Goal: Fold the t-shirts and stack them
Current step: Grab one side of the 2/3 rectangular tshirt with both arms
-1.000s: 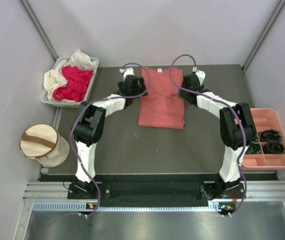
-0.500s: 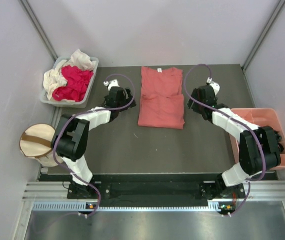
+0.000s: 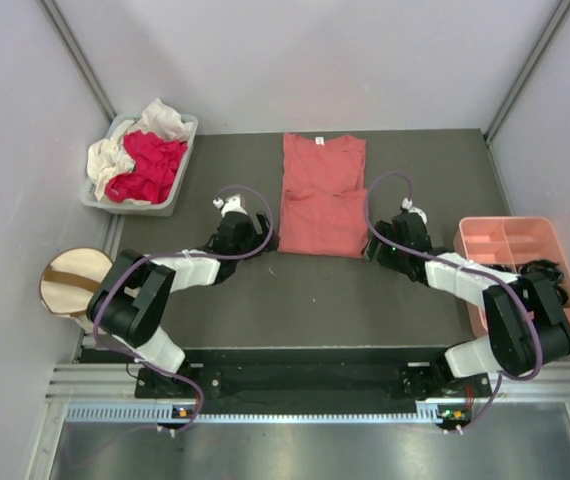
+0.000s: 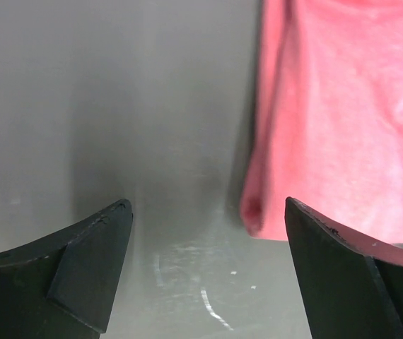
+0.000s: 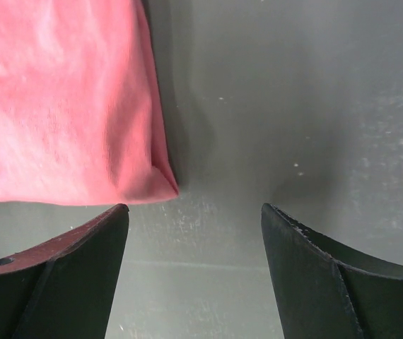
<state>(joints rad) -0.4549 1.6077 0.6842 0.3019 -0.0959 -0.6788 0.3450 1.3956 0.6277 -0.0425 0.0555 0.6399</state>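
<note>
The salmon-pink t-shirt [image 3: 322,195] lies flat on the dark table, folded into a long rectangle with its white neck label at the far end. My left gripper [image 3: 263,240] is low at the shirt's near left corner. In the left wrist view the gripper [image 4: 207,203] is open and that corner of the shirt [image 4: 343,120] lies just ahead of the right finger. My right gripper [image 3: 376,247] is at the near right corner. In the right wrist view it [image 5: 194,207] is open, empty, with the shirt [image 5: 60,106] ahead of its left finger. Magenta-red [image 3: 150,165] and cream-white [image 3: 110,155] t-shirts lie crumpled in a bin.
The grey bin [image 3: 187,135] holding the crumpled shirts stands at the back left. A cream drum-shaped fabric bin [image 3: 75,285] with a brown strap stands at the near left. A salmon plastic tray [image 3: 520,240] with black items sits at the right edge.
Both arms have drawn back from the shirt's middle along its sides to its near corners. The right gripper's jaws have opened wider. The shirt has stayed put.
</note>
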